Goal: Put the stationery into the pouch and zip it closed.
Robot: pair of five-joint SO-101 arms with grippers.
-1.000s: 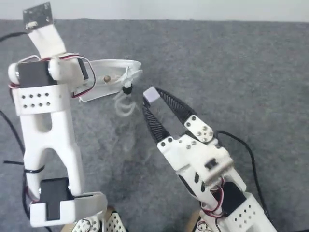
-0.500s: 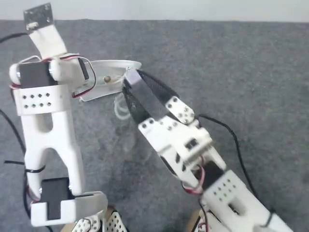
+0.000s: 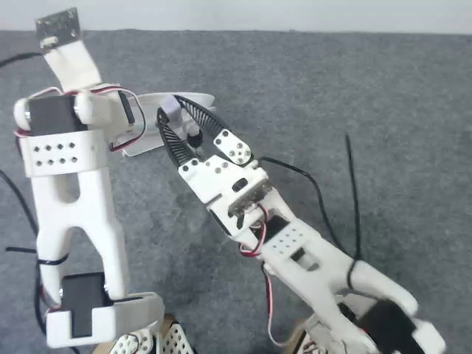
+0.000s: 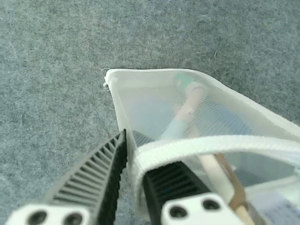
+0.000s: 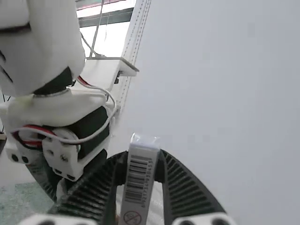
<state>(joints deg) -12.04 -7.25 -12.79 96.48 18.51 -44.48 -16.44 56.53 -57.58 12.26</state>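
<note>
A white mesh pouch (image 4: 187,108) hangs open with my left gripper (image 4: 129,136) shut on its rim. Pens (image 4: 187,101) lie inside it. In the high view the pouch (image 3: 200,98) sits beside the left arm (image 3: 66,147), partly hidden by both arms. My right gripper (image 3: 172,115) is right over the pouch mouth, shut on a small white eraser (image 3: 169,105). The right wrist view shows that eraser (image 5: 139,178), with a barcode label, clamped between the black fingers, close to the left arm's motor (image 5: 61,117).
Grey carpet (image 3: 354,88) covers the table, with open room to the right and far side. A thin black cable (image 3: 350,177) trails from the right arm. The left arm's tall white frame stands along the left edge.
My right gripper has carried the eraser left and farther back, from the middle of the table to the pouch mouth beside the left arm. The left arm has kept still.
</note>
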